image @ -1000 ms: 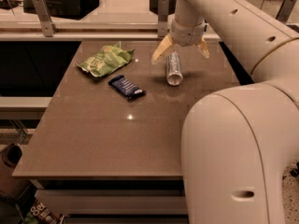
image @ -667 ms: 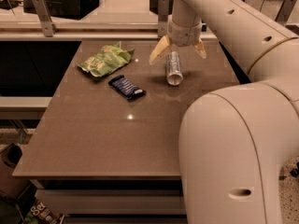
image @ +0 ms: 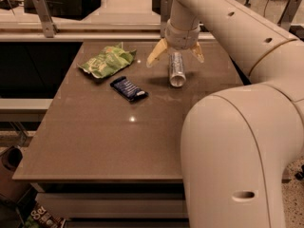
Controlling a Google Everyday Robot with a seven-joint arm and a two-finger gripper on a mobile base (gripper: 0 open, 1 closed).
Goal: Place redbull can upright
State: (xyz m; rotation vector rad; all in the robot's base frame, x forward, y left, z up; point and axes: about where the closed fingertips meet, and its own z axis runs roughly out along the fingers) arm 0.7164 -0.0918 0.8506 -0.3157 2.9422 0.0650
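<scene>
A: Listing what we see, item one: arm [image: 223,27]. We note it coming in from the right foreground, where its bulky cream link [image: 232,156] fills the lower right. It rises past the right edge of the table [image: 95,141] and reaches over to the far side, wrist pointing down.

B: Item two, we enter the gripper [image: 175,60]. It hangs at the wrist's end over the far middle of the tabletop, with its two yellowish fingers [image: 156,55] splayed wide apart, one to each side.

A: Item three: redbull can [image: 177,72]. We find it lying on its side on the table, between and just beneath those spread fingers, shiny round end toward the camera. Neither finger clamps it; whether the palm touches its far end, we cannot tell.

B: Item four: green snack bag [image: 107,61], crumpled, on the far left part of the table, well apart from the can.

A: Item five: dark blue wrapper [image: 128,88], lying flat just on the near side of the bag, left of the can and apart from it.
</scene>
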